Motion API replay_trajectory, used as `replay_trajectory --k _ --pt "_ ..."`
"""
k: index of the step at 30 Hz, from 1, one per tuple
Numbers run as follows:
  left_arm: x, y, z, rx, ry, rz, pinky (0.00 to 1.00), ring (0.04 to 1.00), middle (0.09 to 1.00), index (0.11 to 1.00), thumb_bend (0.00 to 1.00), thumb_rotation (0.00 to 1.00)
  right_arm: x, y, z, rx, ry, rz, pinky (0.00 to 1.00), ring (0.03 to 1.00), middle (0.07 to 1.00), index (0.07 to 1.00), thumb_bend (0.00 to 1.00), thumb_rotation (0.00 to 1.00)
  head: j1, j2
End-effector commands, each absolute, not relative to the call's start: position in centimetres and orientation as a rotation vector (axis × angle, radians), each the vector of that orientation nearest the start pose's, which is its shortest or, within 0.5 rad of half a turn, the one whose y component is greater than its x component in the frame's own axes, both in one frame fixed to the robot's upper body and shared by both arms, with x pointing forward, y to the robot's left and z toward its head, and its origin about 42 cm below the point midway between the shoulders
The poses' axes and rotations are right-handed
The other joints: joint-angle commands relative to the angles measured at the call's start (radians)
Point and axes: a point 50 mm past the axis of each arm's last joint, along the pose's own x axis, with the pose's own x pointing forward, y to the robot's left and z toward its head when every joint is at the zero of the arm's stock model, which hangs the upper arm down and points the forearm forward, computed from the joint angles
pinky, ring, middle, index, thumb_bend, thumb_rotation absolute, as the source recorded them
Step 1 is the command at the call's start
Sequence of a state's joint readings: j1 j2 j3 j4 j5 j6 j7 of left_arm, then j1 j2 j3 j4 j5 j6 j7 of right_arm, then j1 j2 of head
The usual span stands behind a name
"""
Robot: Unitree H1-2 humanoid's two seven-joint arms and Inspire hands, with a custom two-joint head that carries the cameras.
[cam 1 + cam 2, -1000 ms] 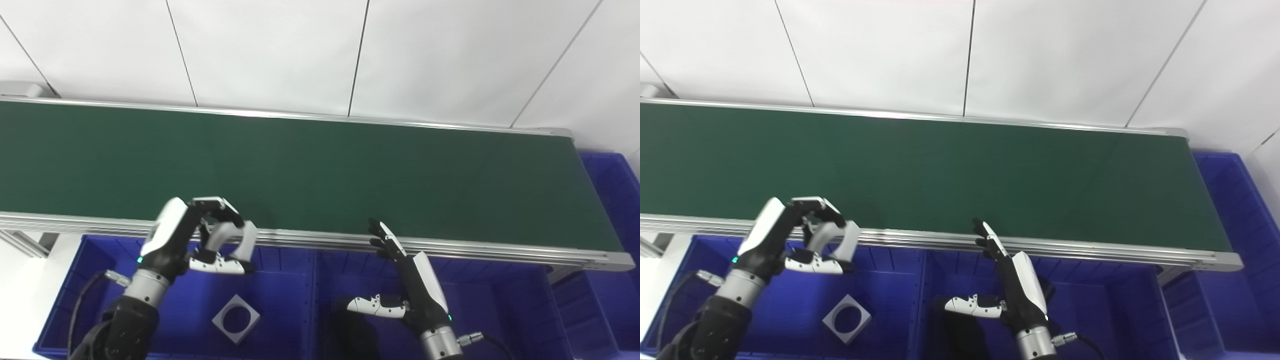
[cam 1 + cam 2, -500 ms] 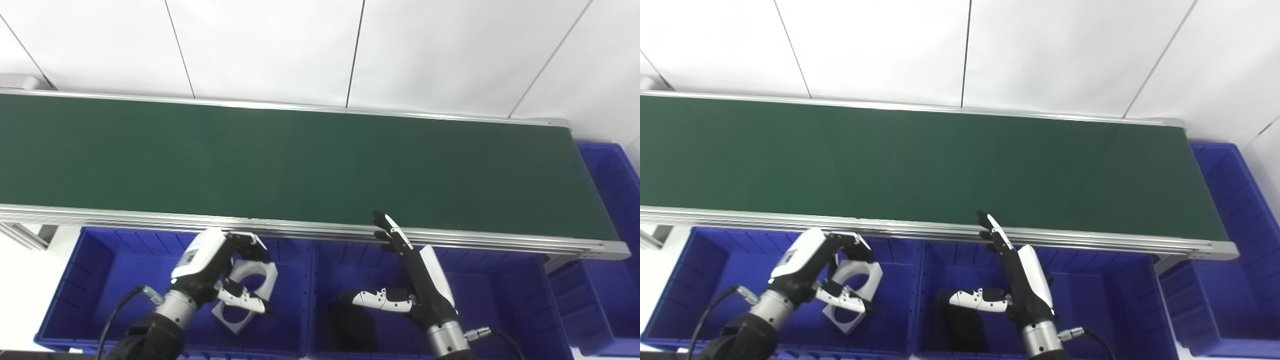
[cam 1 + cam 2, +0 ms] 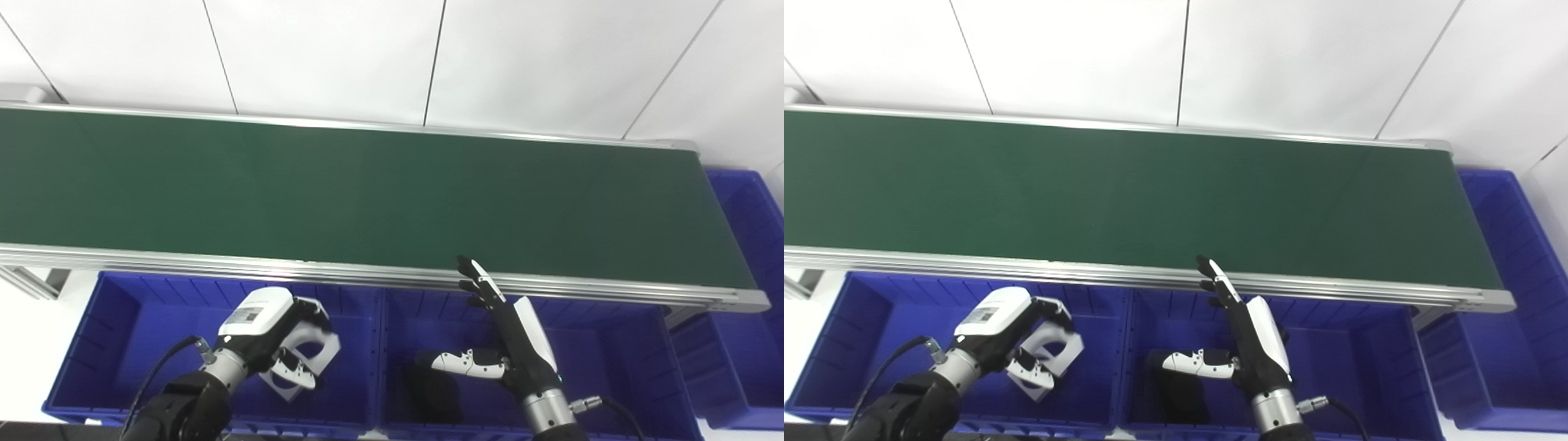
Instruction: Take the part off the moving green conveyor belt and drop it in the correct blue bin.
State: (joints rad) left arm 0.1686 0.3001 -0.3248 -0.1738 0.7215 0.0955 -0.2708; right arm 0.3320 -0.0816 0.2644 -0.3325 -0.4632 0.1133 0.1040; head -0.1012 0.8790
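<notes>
My left hand (image 3: 263, 327) is down inside the left blue bin (image 3: 98, 343), shut on a grey square part with a round hole (image 3: 329, 350); dark fingers hook its top edge and the white thumb sits under it. A second grey square part (image 3: 1031, 389) lies on the bin floor just below, partly hidden by the thumb. My right hand (image 3: 517, 346) is open over the middle blue bin (image 3: 612, 367), its fingers pointing up at the conveyor's front rail and the thumb stuck out to the left. It holds nothing. The green belt (image 3: 367, 190) carries no part.
A dark object (image 3: 429, 392) lies in the middle bin under the right hand's thumb. A third blue bin (image 3: 750, 214) stands past the belt's right end. The aluminium rail (image 3: 184, 263) runs along the belt's near edge, above the bins.
My left hand came off the belt's edge and sank into the left bin with the grey part, ending just above the part lying there. The right hand barely moved. The view shifted slightly.
</notes>
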Motion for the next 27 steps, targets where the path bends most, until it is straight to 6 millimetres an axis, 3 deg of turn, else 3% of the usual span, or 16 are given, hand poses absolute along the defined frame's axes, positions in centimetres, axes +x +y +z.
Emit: replay_trajectory --k 1,8,13,27 --pt "21.4 22.1 8.8 0.826 0.094 -0.471 0.64 0.775 0.872 0.891 0.81 0.2 17.4 -17.5 11.2 -0.479 0.073 0.267 0.81 0.876 0.924 0.935 0.87 0.28 0.0 0.0" --pt "21.4 23.5 8.4 0.375 0.044 -0.386 0.76 0.86 0.908 0.889 0.93 0.26 17.6 -17.6 11.2 -0.473 0.099 0.296 0.83 0.891 0.936 0.943 0.9 0.25 -0.003 -0.001" --pt "21.6 24.0 7.7 0.128 -0.002 -0.365 0.81 0.871 0.899 0.879 0.93 0.24 17.7 -17.5 11.2 -0.464 0.102 0.295 0.83 0.889 0.936 0.949 0.9 0.26 -0.01 -0.002" --pt "21.4 24.1 7.5 0.066 -0.029 -0.376 0.85 0.873 0.889 0.85 0.94 0.18 17.5 -17.6 11.2 -0.452 0.112 0.284 0.84 0.893 0.937 0.964 0.88 0.3 -0.014 -0.011"
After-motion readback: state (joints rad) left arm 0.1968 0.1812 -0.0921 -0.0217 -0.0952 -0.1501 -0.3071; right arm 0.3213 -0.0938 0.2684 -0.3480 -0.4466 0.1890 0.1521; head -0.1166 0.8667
